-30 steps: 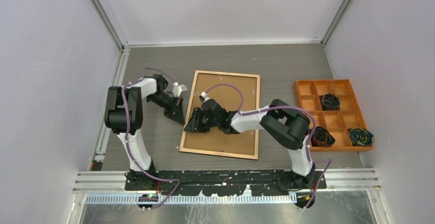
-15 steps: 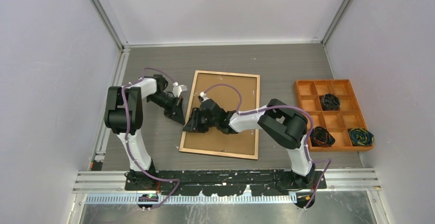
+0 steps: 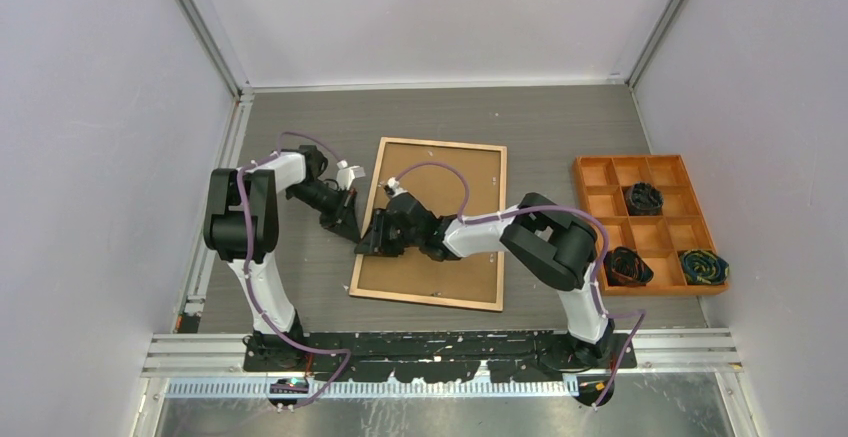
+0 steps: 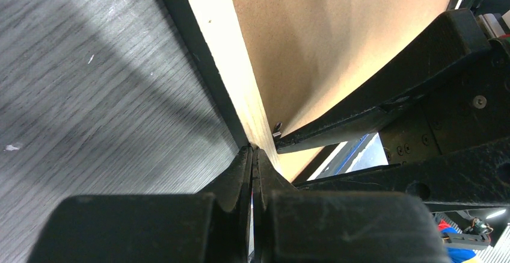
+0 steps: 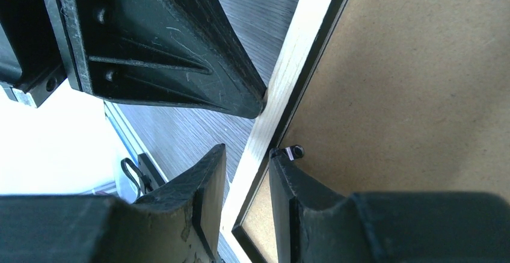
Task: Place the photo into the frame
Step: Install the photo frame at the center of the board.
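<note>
the frame [image 3: 445, 144] lies back up, pale wood around brown backing board [image 3: 430, 277].

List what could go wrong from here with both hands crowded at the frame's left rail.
1. The left hand, shut, touches the rail of the frame with its tips; it could slip off or shove the frame sideways.
2. The right hand straddles that rail, one finger at the small metal tab; a slip could scrape the backing board or miss the tab.
3. The hands sit very close and could collide.
</note>
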### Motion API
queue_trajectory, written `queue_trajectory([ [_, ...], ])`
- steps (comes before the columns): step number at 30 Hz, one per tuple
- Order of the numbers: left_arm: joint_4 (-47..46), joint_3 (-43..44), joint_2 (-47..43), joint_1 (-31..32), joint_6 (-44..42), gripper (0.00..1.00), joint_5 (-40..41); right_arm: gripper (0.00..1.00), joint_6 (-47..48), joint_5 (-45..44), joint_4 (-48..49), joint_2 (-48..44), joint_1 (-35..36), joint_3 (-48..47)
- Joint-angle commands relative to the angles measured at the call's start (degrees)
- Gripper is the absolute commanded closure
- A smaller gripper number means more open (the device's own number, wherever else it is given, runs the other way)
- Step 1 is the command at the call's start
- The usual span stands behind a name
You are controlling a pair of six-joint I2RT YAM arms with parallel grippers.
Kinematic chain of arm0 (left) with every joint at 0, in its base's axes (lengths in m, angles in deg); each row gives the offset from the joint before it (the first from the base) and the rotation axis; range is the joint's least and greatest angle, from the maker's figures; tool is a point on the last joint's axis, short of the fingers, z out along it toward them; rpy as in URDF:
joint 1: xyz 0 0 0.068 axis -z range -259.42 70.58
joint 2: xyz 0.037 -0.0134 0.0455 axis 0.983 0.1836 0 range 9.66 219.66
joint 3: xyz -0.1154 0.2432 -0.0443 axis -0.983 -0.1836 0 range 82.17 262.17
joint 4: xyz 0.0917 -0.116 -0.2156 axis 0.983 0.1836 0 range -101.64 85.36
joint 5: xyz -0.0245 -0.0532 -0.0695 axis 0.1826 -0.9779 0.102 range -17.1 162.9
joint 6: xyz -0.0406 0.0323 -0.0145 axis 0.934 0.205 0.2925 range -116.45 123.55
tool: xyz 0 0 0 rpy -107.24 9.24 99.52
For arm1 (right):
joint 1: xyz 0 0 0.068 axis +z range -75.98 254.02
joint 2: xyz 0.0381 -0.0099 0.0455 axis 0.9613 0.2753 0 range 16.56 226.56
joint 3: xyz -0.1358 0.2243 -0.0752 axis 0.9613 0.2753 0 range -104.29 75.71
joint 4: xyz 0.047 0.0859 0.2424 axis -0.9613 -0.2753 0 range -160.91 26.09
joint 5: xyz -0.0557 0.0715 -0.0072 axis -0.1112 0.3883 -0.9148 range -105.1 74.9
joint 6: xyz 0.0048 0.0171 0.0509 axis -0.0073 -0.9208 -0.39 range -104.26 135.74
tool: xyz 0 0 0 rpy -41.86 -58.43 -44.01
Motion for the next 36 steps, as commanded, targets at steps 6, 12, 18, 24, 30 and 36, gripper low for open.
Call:
queue_trajectory([
  [6,2.7,5.1,-2.7,0.5,-0.3,0.85,0.9,0.50,0.6,3.7,1.9,-9.4,-4.8,1.6],
  [12,1.0,14.5,1.0,0.4,4.6,0.64,3.9,0.39,3.1,6.9,-1.1,-12.8,-13.9,1.3],
  [18,2.8,23.7,9.2,0.4,7.2,0.63,1.4,0.43,5.3,10.6,-3.5,-7.3,-20.1,-4.7],
  [24,1.8,24.0,12.8,0.9,7.8,0.70,0.7,0.47,4.5,12.4,-4.0,1.2,-21.2,-11.6],
  [30,0.7,22.4,13.9,0.9,7.8,0.82,0.9,0.50,2.2,12.1,-3.5,6.7,-20.2,-16.6],
  [36,-0.6,20.0,13.5,0.9,7.7,0.86,0.8,0.52,1.3,10.5,-5.3,10.5,-18.7,-21.0],
])
